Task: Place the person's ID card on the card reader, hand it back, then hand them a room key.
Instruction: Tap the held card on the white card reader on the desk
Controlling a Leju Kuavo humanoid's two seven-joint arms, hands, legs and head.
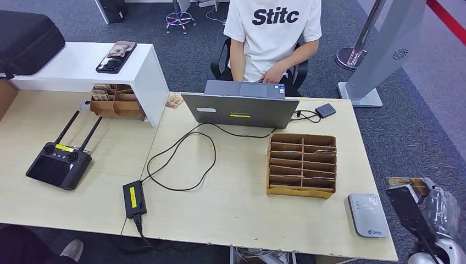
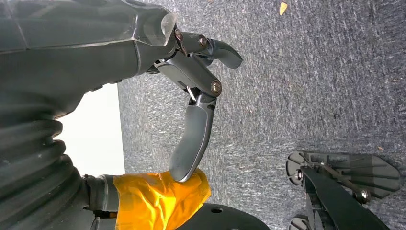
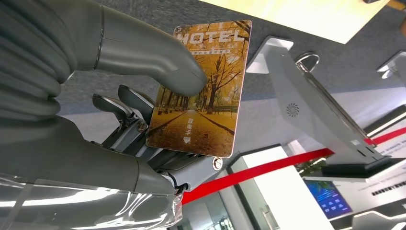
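My right hand [image 1: 427,215] hangs just off the table's near right corner and pinches a room key card [image 1: 405,183]. In the right wrist view the key card [image 3: 210,110] reads HOTEL over a picture of autumn trees, clamped between the thumb [image 3: 158,67] and the darker fingers behind it. The white card reader [image 1: 367,214] lies on the table just left of that hand. My left hand [image 2: 194,100] hangs over grey carpet with its fingers apart and nothing in it. A person in a white T-shirt [image 1: 273,33] sits across the table behind a laptop [image 1: 240,110].
A cardboard slot box [image 1: 301,164] holding cards stands behind the reader and to its left. A cable loops from the laptop to a black power brick [image 1: 134,198]. On the left sit a remote controller [image 1: 59,162], a white shelf [image 1: 82,69] and another cardboard box [image 1: 112,102].
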